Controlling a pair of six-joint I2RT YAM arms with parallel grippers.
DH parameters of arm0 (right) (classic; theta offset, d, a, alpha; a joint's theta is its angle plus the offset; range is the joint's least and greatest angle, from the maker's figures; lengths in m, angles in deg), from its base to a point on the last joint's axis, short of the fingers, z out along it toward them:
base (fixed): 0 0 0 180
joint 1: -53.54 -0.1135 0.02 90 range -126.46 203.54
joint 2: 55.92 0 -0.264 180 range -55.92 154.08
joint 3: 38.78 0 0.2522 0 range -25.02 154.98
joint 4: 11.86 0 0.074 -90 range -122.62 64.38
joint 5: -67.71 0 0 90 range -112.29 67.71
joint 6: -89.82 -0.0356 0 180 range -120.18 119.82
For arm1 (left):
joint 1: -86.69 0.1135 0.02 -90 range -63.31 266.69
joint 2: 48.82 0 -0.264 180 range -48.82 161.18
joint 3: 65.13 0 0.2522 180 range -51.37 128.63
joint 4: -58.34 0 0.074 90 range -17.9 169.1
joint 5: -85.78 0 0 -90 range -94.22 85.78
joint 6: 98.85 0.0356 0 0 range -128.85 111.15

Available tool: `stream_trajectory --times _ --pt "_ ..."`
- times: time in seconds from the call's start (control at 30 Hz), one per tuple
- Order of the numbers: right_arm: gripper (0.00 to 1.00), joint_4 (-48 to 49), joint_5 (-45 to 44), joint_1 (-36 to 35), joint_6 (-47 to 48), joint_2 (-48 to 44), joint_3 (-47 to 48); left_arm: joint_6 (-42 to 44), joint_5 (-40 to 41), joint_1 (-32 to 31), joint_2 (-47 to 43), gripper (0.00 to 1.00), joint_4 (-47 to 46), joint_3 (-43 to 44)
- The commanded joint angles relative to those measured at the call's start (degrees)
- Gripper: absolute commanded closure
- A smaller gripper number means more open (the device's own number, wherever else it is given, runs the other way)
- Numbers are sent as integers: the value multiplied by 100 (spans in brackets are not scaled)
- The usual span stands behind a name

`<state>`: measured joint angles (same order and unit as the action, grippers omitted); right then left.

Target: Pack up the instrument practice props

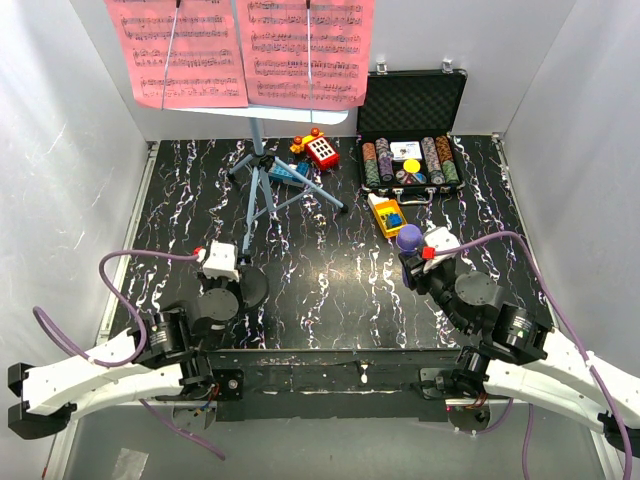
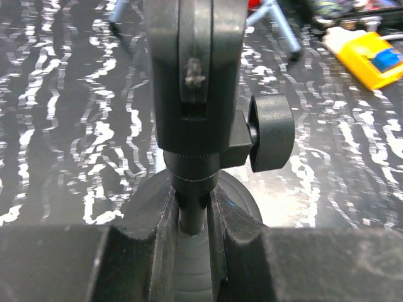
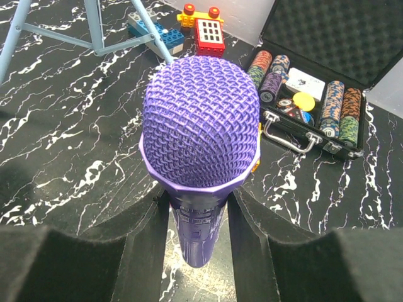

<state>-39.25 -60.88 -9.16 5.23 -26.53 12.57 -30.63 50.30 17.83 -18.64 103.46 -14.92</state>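
My left gripper [image 1: 222, 268] [image 2: 192, 217] is shut on the thin black mic stand [image 2: 192, 94], high on its pole, well above the round base [image 1: 254, 290] [image 2: 242, 192]. A clamp knob [image 2: 272, 132] sticks out to the right of the pole. My right gripper [image 1: 416, 262] [image 3: 196, 220] is shut on the purple microphone [image 1: 409, 238] [image 3: 200, 119], head up, above the table. The light-blue music stand [image 1: 262, 180] stands on tripod legs at the back left. It carries pink sheet-music pages [image 1: 240, 50].
An open black case of poker chips [image 1: 412, 150] [image 3: 315, 94] stands at the back right. Small red and yellow toys [image 1: 318, 148] [image 1: 386, 215] [image 3: 203, 28] lie near it. A blue block [image 1: 290, 175] lies by the tripod legs. White walls enclose the black marbled table [image 1: 330, 290].
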Motion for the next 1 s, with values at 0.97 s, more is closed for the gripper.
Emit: stream_trajectory --times 0.97 --pt "99 378 896 -15 -453 -118 21 226 -3361 6824 3819 100 -5354 -277"
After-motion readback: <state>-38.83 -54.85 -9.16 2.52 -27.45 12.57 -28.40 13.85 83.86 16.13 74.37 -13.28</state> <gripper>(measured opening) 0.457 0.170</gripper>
